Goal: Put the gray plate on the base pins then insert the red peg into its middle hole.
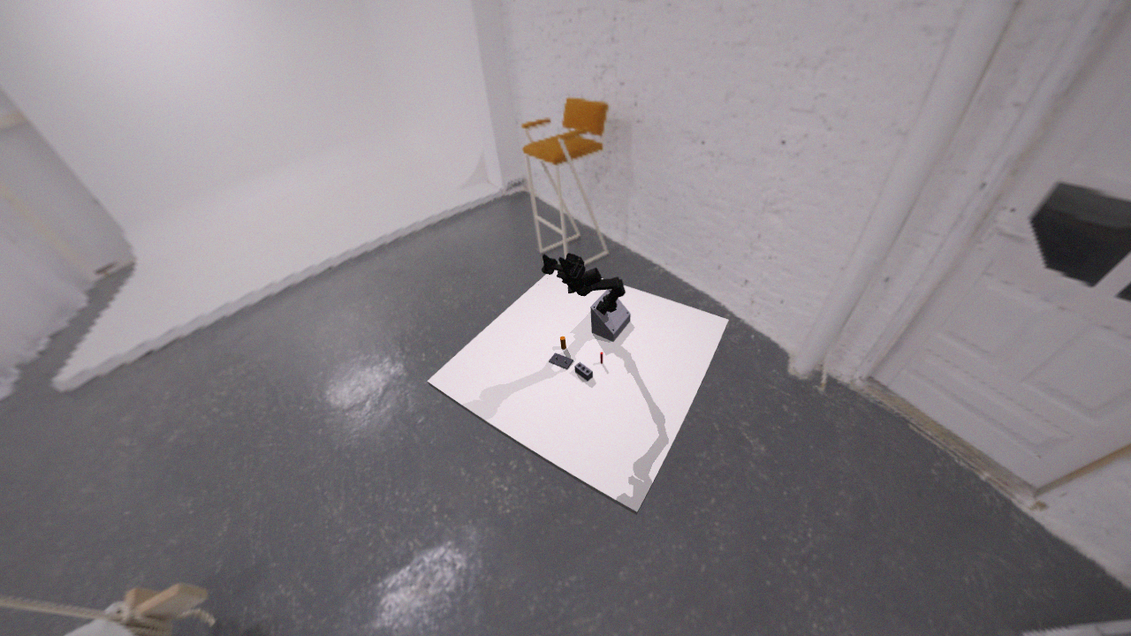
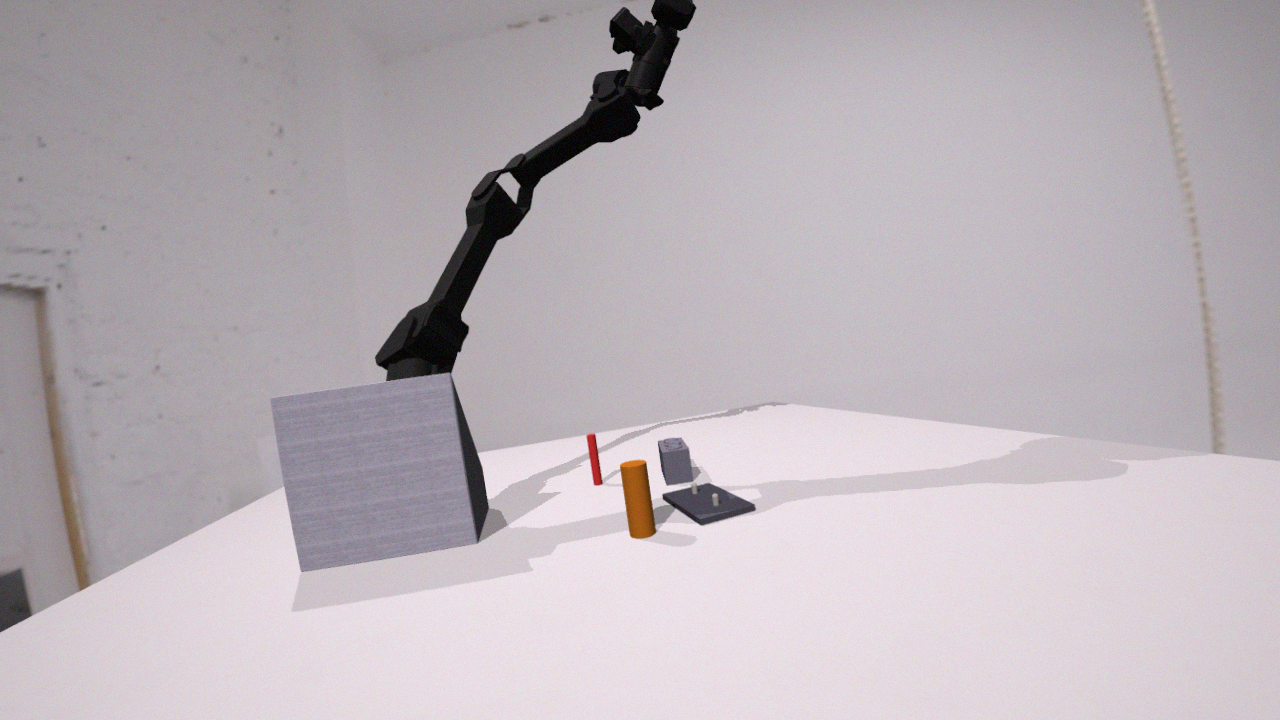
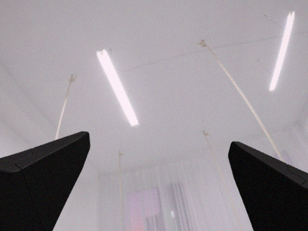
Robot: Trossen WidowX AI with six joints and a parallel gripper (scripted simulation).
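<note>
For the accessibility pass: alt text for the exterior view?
A black robot arm on a gray block reaches high, away from the parts below: a red peg and orange cylinder standing upright, a gray plate, and a dark base with two pins.

Top: mounted high and far off, angled down on the whole room, white surface small at centre. Exterior: low and near, just above surface level, facing across it toward the arm at left. Both share surface, arm, small parts. Wrist: looks up at ceiling lights, between two wide-apart fingers; no overlap with the other two.
</note>
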